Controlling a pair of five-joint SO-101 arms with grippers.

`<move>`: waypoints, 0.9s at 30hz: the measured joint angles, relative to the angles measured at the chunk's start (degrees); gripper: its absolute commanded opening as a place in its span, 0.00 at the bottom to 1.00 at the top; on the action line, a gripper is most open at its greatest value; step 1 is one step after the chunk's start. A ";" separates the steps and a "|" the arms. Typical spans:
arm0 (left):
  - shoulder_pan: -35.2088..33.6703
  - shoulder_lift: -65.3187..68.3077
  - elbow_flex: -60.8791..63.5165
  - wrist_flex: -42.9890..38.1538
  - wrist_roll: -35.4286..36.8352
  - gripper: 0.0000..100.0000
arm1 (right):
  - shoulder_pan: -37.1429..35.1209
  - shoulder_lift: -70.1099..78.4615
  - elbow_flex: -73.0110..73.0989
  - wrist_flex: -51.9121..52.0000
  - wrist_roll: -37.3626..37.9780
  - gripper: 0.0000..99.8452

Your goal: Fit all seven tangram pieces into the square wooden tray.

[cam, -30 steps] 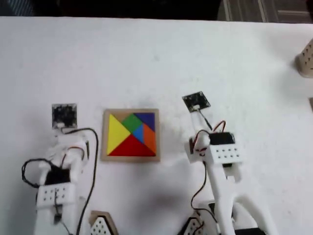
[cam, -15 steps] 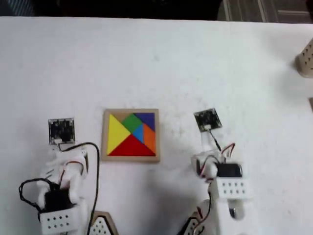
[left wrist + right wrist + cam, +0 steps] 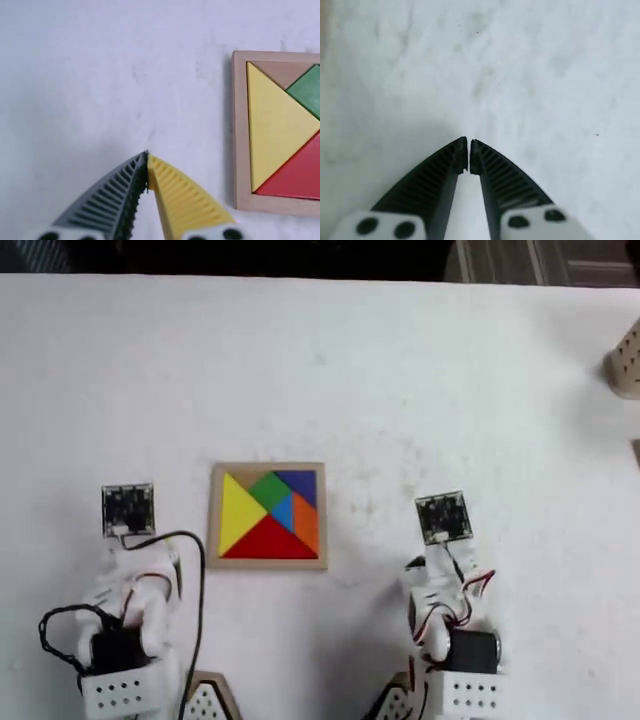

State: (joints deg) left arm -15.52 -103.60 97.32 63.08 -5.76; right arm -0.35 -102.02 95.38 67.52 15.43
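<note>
The square wooden tray (image 3: 213, 516) lies mid-table, holding yellow (image 3: 238, 512), red (image 3: 268, 540), green (image 3: 270, 487), blue (image 3: 298, 483) and orange (image 3: 308, 522) pieces packed flat. My left arm (image 3: 125, 600) sits to the tray's left, near the front edge. Its gripper (image 3: 146, 161) is shut with nothing in it, just above bare table, with the tray rim (image 3: 240, 130) and the yellow triangle (image 3: 275, 125) off to one side. My right arm (image 3: 450, 625) sits to the tray's right. The right gripper (image 3: 468, 148) is shut and holds nothing, over bare white table.
A beige holder with holes stands at the far right edge. Wooden arm bases (image 3: 205, 700) sit at the front edge between the arms. The white table is open behind the tray up to its dark far edge.
My right arm has drawn back from beside the tray's far right corner toward the front edge. The left arm pulled back a little, then stayed still. The tray and pieces have not moved.
</note>
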 measured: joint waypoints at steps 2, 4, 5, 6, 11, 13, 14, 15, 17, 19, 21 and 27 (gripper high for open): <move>-0.35 0.00 0.00 3.25 0.00 0.02 | 0.00 0.79 0.00 0.62 0.00 0.02; -0.44 0.00 0.00 6.15 0.00 0.02 | -0.09 0.79 0.00 0.79 0.00 0.02; -0.44 0.00 0.00 7.56 0.00 0.02 | -0.09 0.79 0.09 0.79 0.00 0.02; -0.44 0.00 0.00 8.97 0.00 0.02 | -0.09 0.79 0.35 0.79 0.00 0.02; -0.44 0.00 0.00 10.29 0.00 0.02 | -0.09 -0.18 0.97 4.40 0.00 0.02; -0.44 0.00 0.00 10.29 0.00 0.02 | -0.09 -0.26 0.97 4.66 0.00 0.02; -0.44 0.00 0.00 10.29 0.00 0.02 | -0.09 -0.35 0.97 4.66 0.00 0.02; -0.44 0.00 0.00 10.29 0.00 0.02 | -0.09 -0.35 0.97 4.66 0.00 0.02; -0.44 0.00 0.00 10.29 0.00 0.02 | -0.09 -0.35 0.97 4.66 0.00 0.02; -0.44 0.00 0.00 10.29 0.00 0.02 | -0.09 -0.35 0.97 4.66 0.00 0.02; -0.44 0.00 0.00 10.29 0.00 0.02 | -0.09 -0.35 0.97 4.66 0.00 0.02; -0.44 0.00 0.00 10.29 0.00 0.02 | -0.09 -0.35 0.97 4.66 0.00 0.02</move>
State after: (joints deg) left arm -15.96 -103.60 97.32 73.36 -5.76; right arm -0.44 -102.37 96.35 72.18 15.43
